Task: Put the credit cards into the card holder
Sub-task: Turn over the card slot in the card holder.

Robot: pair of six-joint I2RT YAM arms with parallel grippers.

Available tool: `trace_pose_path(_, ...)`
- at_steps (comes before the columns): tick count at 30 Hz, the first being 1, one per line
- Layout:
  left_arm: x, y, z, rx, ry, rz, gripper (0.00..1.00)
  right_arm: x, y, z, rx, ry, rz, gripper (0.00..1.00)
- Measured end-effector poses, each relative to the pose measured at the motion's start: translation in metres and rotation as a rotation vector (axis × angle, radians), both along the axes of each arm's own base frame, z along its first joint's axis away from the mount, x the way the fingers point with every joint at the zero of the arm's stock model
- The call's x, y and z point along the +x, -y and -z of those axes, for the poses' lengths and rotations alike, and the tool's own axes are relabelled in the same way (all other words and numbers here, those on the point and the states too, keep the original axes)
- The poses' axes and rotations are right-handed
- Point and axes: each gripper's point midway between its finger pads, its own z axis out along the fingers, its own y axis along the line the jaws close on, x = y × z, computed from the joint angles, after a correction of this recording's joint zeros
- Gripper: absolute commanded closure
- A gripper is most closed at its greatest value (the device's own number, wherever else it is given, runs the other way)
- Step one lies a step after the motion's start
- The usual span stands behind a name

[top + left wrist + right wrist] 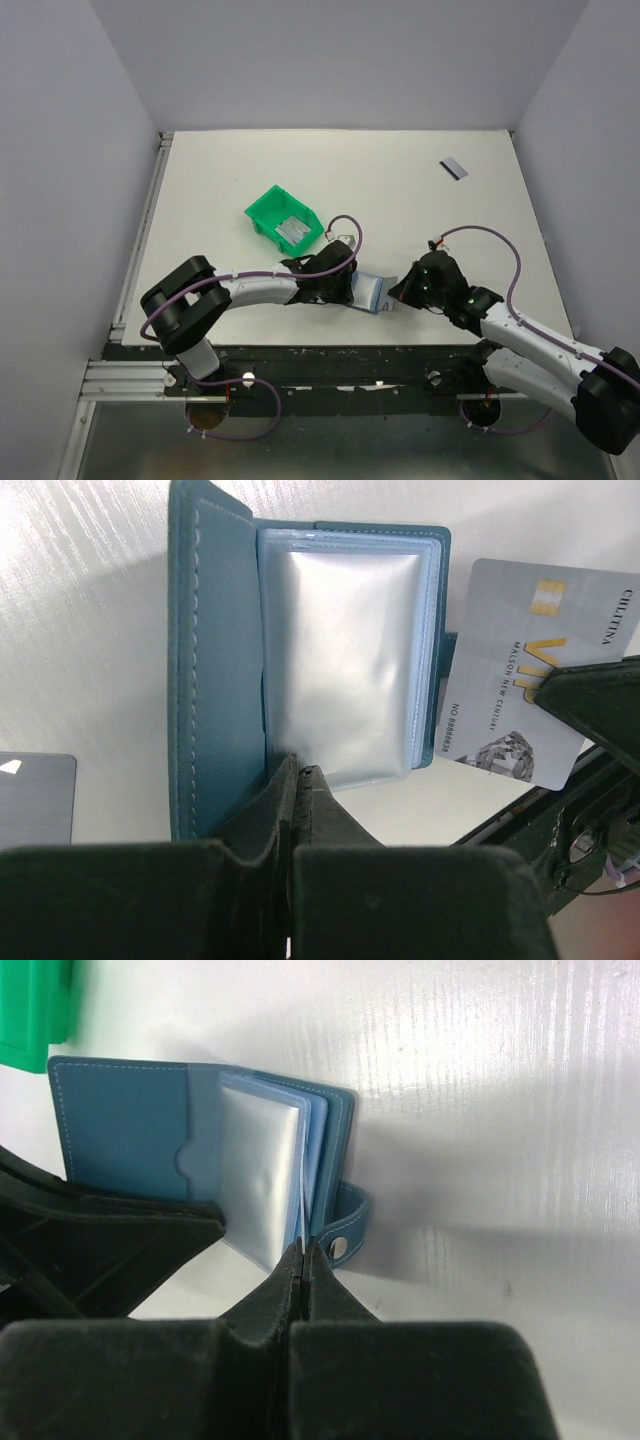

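Two arms under my remote control meet at the near middle of the white table (400, 190), over the slate-blue card holder (215, 680). The holder lies open with its stack of clear sleeves (340, 660) facing up. The left gripper (295, 780) is closed tight on the holder's near edge, pinching where the cover meets the sleeves. The right gripper (303, 1258) is clamped just as tight on a silvery credit card (520, 670), printed VIP in gold. From the right wrist that card shows edge-on, a thin pale line running up to the sleeves beside the snap strap (352, 1215). From the left wrist, the card's leading edge meets the right side of the sleeves; I cannot tell whether it sits inside a pocket. A grey card (35, 800) lies flat on the table just left of the holder. Beyond the left arm, a green bin (262, 212) holds more silvery cards (292, 231). Well apart, near the far right corner, a striped card (453, 169) lies alone on the table.
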Motion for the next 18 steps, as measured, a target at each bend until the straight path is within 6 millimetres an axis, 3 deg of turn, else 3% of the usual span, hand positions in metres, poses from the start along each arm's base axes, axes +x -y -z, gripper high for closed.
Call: trace_pose_path(18, -0.0002, 0.0001, 0.0021, 0.003, -0.004, 0.002, 1.0, 0.0064, -0.0061, 0.0036, 0.0, 0.008, -0.025, 1.0)
